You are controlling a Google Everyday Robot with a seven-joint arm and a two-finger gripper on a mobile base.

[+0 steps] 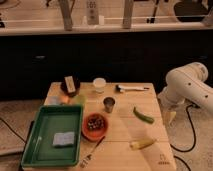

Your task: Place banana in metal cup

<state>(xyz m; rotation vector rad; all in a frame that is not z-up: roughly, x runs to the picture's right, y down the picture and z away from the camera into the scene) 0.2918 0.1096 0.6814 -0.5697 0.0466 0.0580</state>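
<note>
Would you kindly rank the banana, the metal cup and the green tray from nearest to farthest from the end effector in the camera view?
The end effector hangs beside the right edge of the table.
1. Banana, front right.
2. Metal cup, table centre.
3. Green tray, far left.

Yellow banana, grey metal cup, green tray, orange bowl, blue sponge; cream jaws beside tan table right edge.
</note>
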